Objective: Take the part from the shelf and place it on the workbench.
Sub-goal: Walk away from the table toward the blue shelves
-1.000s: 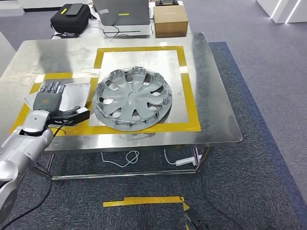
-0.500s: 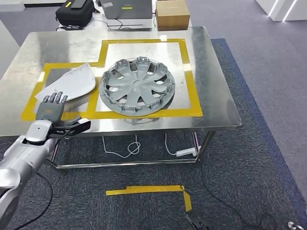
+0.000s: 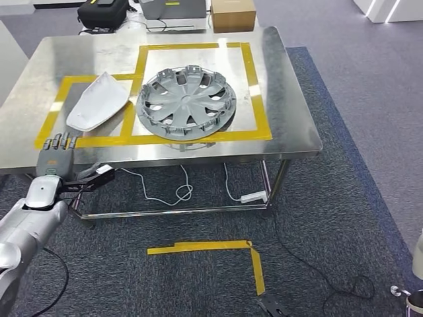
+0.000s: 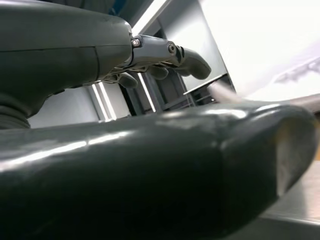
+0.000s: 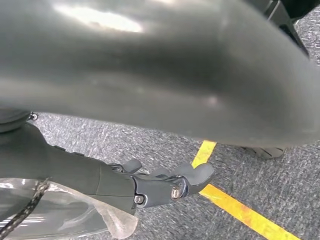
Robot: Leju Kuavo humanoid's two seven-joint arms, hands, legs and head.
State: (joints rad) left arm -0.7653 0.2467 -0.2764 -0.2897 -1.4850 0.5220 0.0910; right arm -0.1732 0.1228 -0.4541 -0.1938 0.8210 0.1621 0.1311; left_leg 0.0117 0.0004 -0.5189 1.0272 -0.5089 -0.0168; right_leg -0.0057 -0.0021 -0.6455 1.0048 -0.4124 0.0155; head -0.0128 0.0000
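The white part (image 3: 98, 102) is laid flat inside the yellow-taped outline (image 3: 52, 119) near the table's (image 3: 289, 125) left edge, likely its marked spot, just beside the wheel cover (image 3: 186, 102). The left hand (image 3: 57, 158) is held empty at the near edge, fingers extended. The right hand (image 5: 166, 182) is open. Grey carpet (image 3: 349, 198) is spread below.

Left hand (image 3: 55, 158) hangs empty at eight o'clock, fingers spread; right hand (image 5: 158, 185) empty, fingers loosely extended.

I see a shiny steel bench (image 3: 289, 119) marked with yellow tape, standing on dark grey carpet (image 3: 339, 218) crossed by white cables (image 3: 182, 193).
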